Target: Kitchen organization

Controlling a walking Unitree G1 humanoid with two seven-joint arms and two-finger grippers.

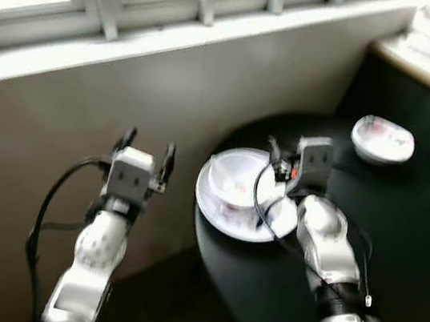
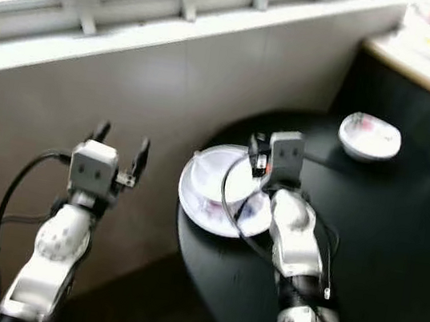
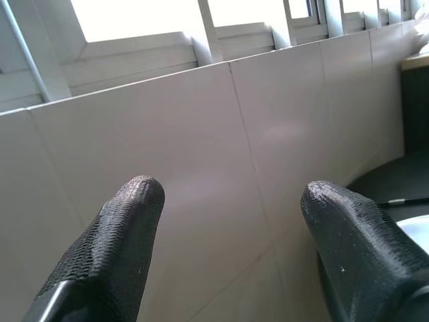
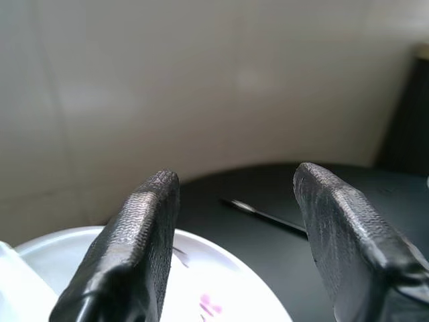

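I am hovering my right claw point(image 1: 281, 161), fingers spread and empty, just over the white plate point(image 1: 220, 210) on the black table point(image 1: 398, 237) — nothing gathered yet. My left claw point(image 1: 148, 151) is gaping off beside it, and a bowl point(image 1: 382, 140) is waiting well beyond.

A round black table point(image 1: 394, 261) stands close to the tiled wall under the window. Near its wall-side edge lies a white plate point(image 1: 216, 210) with a white bowl point(image 1: 237, 176) on it. Farther back sits a second white bowl point(image 1: 382, 141), well apart. A thin dark utensil point(image 4: 265, 215) lies on the tabletop beyond the plate.
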